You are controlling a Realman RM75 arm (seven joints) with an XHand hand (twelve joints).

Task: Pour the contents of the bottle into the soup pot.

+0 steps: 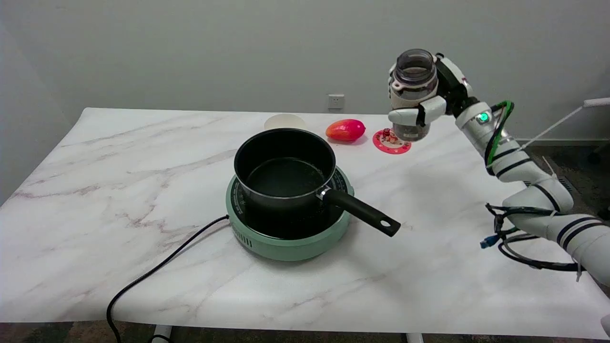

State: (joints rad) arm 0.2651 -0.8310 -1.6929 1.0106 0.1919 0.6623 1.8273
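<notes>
My right hand (419, 102) holds a clear bottle (413, 76) upright in the air, above and to the right of the pot, over the table's far right part. The bottle's mouth is open at the top, and dark contents show near its bottom, below my fingers. The black soup pot (284, 167) sits on a green induction cooker (286, 243) at mid-table. Its black handle (364, 212) points toward the lower right. The pot's inside looks dark and bare.
A red coaster (391, 142) lies on the table just below the held bottle. A red-orange mango-like fruit (345, 129) and a pale round lid (285, 122) lie behind the pot. The cooker's black cord (157, 271) runs off the front left edge.
</notes>
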